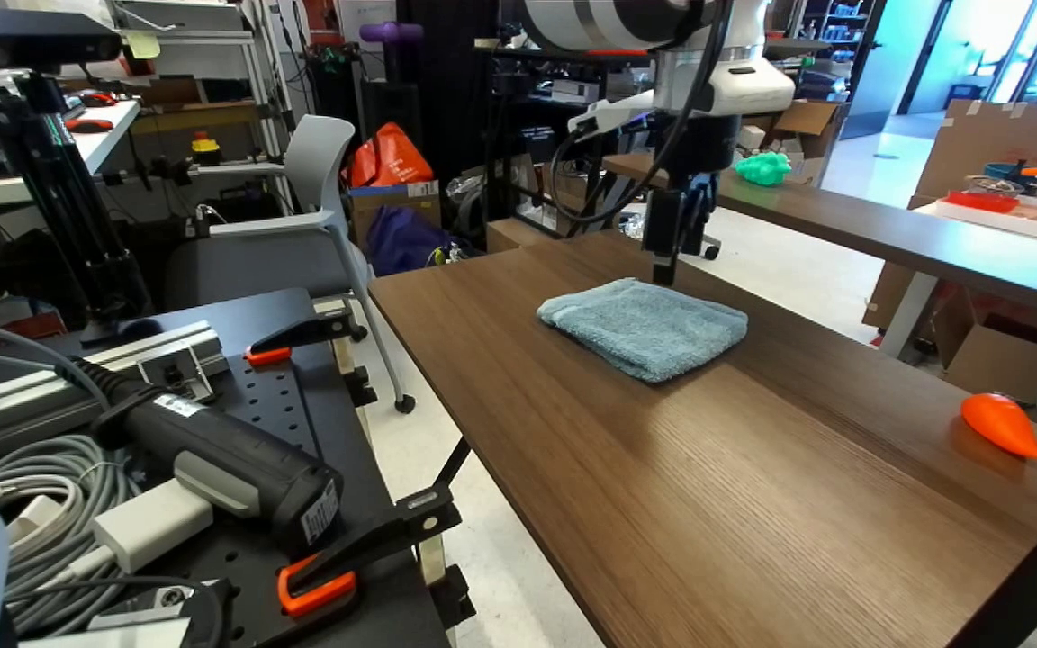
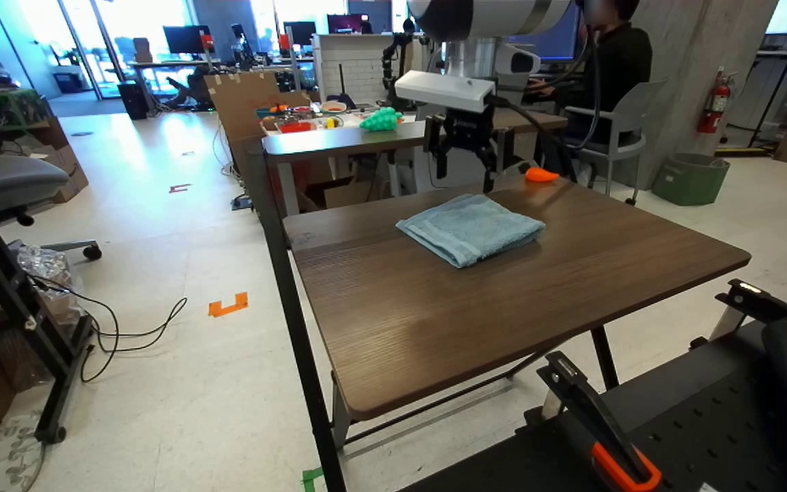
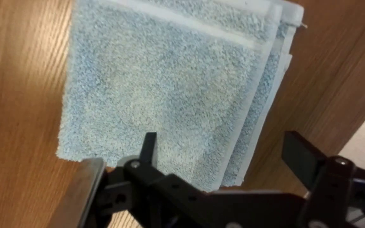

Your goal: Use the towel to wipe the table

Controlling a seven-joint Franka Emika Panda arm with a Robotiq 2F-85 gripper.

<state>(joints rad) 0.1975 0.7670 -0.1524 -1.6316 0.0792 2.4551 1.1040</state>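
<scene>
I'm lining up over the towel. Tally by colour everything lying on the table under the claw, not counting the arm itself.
Grey-blue: 1, the folded towel
Orange: 1, the teardrop-shaped object
Total: 2 things on the table

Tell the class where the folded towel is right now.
In an exterior view, the grey-blue towel lies on the brown table; in that picture it is just below the open gripper and left of the small orange object.
</scene>
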